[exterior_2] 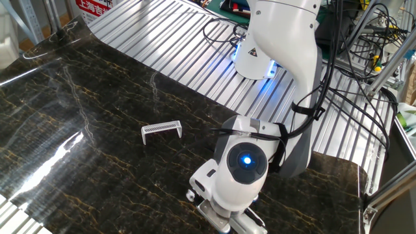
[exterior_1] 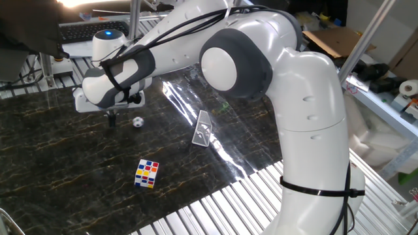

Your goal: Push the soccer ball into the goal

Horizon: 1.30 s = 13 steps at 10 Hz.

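The soccer ball (exterior_1: 137, 121), tiny and white with black patches, lies on the dark marble table (exterior_1: 52, 163). My gripper (exterior_1: 112, 119) is just left of the ball, fingertips down near the table, and looks shut and empty, with a small gap to the ball. The goal (exterior_1: 203, 128), a small pale frame with mesh, stands to the ball's right. It also shows in the other fixed view (exterior_2: 161, 129). In that view the arm's hand (exterior_2: 237, 172) hides the fingertips, and a small white shape at its left edge (exterior_2: 190, 194) may be the ball.
A multicoloured puzzle cube (exterior_1: 147, 173) lies nearer the table's front, below the ball. A ribbed metal surface (exterior_1: 215, 209) borders the marble. The arm's big white links (exterior_1: 307, 111) rise at the right. Clutter and shelves stand beyond the table.
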Motion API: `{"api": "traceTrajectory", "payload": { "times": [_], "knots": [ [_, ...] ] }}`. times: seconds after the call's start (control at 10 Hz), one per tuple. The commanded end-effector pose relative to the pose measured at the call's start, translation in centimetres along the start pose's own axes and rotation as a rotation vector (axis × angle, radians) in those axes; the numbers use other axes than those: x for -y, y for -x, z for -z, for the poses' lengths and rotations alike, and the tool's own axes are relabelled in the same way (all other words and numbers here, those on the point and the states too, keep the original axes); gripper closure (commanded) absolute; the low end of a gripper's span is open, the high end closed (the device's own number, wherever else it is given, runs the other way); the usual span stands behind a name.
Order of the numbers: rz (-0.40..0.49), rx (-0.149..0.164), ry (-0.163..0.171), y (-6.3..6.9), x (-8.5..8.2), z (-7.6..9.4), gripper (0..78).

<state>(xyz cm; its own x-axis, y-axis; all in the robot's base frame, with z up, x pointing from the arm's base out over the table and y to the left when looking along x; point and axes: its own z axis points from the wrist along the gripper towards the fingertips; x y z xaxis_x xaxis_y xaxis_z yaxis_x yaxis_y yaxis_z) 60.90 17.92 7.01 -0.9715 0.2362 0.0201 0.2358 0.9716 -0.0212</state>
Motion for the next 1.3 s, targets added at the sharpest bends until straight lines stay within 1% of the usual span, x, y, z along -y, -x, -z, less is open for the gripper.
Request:
{"api": "traceTrajectory", "payload": {
  "times": [0.1, 0.2, 0.4, 0.5, 0.6, 0.7, 0.8, 0.9, 1.0, 1.1, 1.2, 1.3],
  "knots": [
    [-0.078, 0.021, 0.016, 0.4, -0.1, 0.0, 77.6],
    [-0.129, 0.022, 0.013, 1.1, -0.1, 0.0, 77.6],
    [-0.172, 0.022, 0.010, 1.9, 0.5, -0.1, 77.6],
    [-0.188, 0.019, 0.011, 2.7, 1.9, -0.3, 77.6],
    [-0.204, 0.008, 0.027, 3.4, 3.0, -0.1, 77.6],
    [-0.210, -0.013, 0.046, 4.0, 3.9, 0.6, 77.6],
    [-0.210, -0.020, 0.037, 4.2, 4.8, 1.2, 77.6],
    [-0.212, -0.022, 0.035, 4.3, 5.1, 1.4, 77.6],
    [-0.213, -0.024, 0.037, 4.4, 6.6, 1.9, 77.6],
    [-0.236, -0.033, 0.041, 4.4, 7.5, 2.2, 77.6],
    [-0.242, -0.036, 0.043, 4.4, 8.0, 2.1, 77.6],
    [-0.244, -0.049, 0.027, 4.1, 9.0, 1.8, 77.6]
  ]
}}
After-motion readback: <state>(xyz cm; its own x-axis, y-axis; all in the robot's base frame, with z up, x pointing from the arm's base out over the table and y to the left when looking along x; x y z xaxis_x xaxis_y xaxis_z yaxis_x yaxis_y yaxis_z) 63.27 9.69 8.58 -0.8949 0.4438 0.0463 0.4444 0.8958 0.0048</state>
